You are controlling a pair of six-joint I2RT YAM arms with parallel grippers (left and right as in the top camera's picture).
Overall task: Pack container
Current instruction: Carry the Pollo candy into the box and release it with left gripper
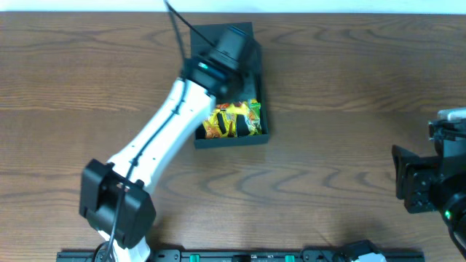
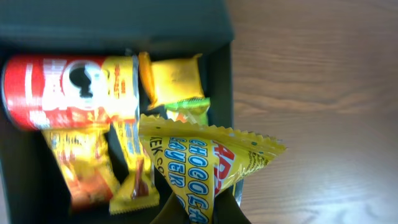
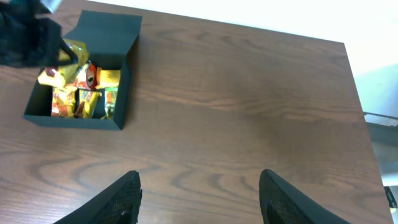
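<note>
The wooden table [image 1: 349,109] fills every view, its grain running left to right in the overhead view. The white left arm [image 1: 164,135] reaches from the near edge up and across to the container [image 1: 231,141], which sits on the far middle of the table, well apart from the right arm. The container is a dark teal box with its flap lid [image 3: 106,31] thrown open on the far side, so the inside is in plain sight, crowded with snacks. The right gripper [image 3: 199,199] hangs over bare wood near the table's right edge, its 2 fingers spread wide with nothing between them. The left gripper [image 2: 200,214] is above the box, pinched tight on 1 yellow packet [image 2: 199,162] with blue lettering and a serrated edge; in the left wrist view the packet fans out from between the dark fingers and overlaps the box's right wall. Below it in the box lies a red can [image 2: 68,90] on its side against the far wall, then several orange-yellow packets [image 2: 84,168], a small plain yellow packet [image 2: 174,78] beside the can, and a green packet [image 2: 186,111] just under that one.
</note>
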